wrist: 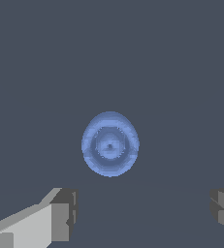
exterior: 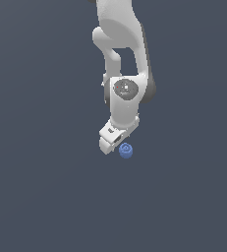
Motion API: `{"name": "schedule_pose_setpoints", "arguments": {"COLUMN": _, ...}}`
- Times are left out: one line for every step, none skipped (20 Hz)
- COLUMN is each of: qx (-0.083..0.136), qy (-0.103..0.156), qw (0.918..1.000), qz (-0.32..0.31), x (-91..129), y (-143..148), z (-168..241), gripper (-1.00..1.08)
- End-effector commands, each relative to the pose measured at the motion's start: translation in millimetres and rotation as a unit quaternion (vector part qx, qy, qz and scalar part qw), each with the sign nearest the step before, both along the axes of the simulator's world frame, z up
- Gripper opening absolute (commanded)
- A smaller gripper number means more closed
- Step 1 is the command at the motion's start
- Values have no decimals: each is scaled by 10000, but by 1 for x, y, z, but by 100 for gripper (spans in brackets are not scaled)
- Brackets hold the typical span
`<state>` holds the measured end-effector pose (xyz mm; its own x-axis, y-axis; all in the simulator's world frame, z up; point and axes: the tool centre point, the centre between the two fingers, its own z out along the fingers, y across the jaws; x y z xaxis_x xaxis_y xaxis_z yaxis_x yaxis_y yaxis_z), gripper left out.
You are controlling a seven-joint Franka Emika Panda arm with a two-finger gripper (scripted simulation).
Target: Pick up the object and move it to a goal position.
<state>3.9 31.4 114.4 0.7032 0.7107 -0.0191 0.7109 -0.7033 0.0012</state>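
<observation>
White arm's hand poised beside a small blue object on the grey worktop.

In the exterior view the hand [exterior: 116, 142] hangs at the end of the arm [exterior: 125, 74], with the object [exterior: 126, 150] just beside it, towards the exterior view's right, on the worktop [exterior: 41, 197]. In the wrist view the fingers [wrist: 65, 213] stand wide apart; the object [wrist: 110, 144] lies beyond them, untouched, its ringed top facing the camera.

Flat, even, dimmish light all round; no cast shadows, no glare. Coarse, blocky renders; the wrist view's blue knob [wrist: 110, 144] looks soft-edged, banded.
</observation>
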Motion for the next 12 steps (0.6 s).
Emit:
{"name": "schedule_pose_setpoints", "arguments": {"qx": 11, "qy": -3, "qw": 9992, "qz": 406, "x": 0, "y": 5, "z": -3, "gripper": 100}}
{"name": "schedule_pose_setpoints", "arguments": {"qx": 16, "qy": -5, "qw": 9984, "qz": 564, "x": 1, "y": 7, "z": -5, "gripper": 100}}
{"name": "schedule_pose_setpoints", "arguments": {"qx": 21, "qy": -6, "qw": 9974, "qz": 722, "x": 1, "y": 9, "z": -6, "gripper": 100}}
{"name": "schedule_pose_setpoints", "arguments": {"qx": 26, "qy": -8, "qw": 9961, "qz": 879, "x": 1, "y": 11, "z": -7, "gripper": 100}}
{"name": "schedule_pose_setpoints", "arguments": {"qx": 31, "qy": -10, "qw": 9946, "qz": 1036, "x": 1, "y": 13, "z": -9, "gripper": 100}}
{"name": "schedule_pose_setpoints", "arguments": {"qx": 36, "qy": -12, "qw": 9930, "qz": 1184, "x": 1, "y": 15, "z": -10, "gripper": 100}}
{"name": "schedule_pose_setpoints", "arguments": {"qx": 41, "qy": -15, "qw": 9912, "qz": 1325, "x": 1, "y": 17, "z": -11, "gripper": 100}}
{"name": "schedule_pose_setpoints", "arguments": {"qx": 46, "qy": -17, "qw": 9893, "qz": 1457, "x": 2, "y": 18, "z": -12, "gripper": 100}}
{"name": "schedule_pose_setpoints", "arguments": {"qx": 51, "qy": -20, "qw": 9874, "qz": 1581, "x": 2, "y": 20, "z": -13, "gripper": 100}}
{"name": "schedule_pose_setpoints", "arguments": {"qx": 55, "qy": -22, "qw": 9855, "qz": 1696, "x": 2, "y": 22, "z": -14, "gripper": 100}}
{"name": "schedule_pose_setpoints", "arguments": {"qx": 59, "qy": -25, "qw": 9836, "qz": 1804, "x": 2, "y": 23, "z": -15, "gripper": 100}}
{"name": "schedule_pose_setpoints", "arguments": {"qx": 63, "qy": -27, "qw": 9817, "qz": 1903, "x": 2, "y": 24, "z": -15, "gripper": 100}}
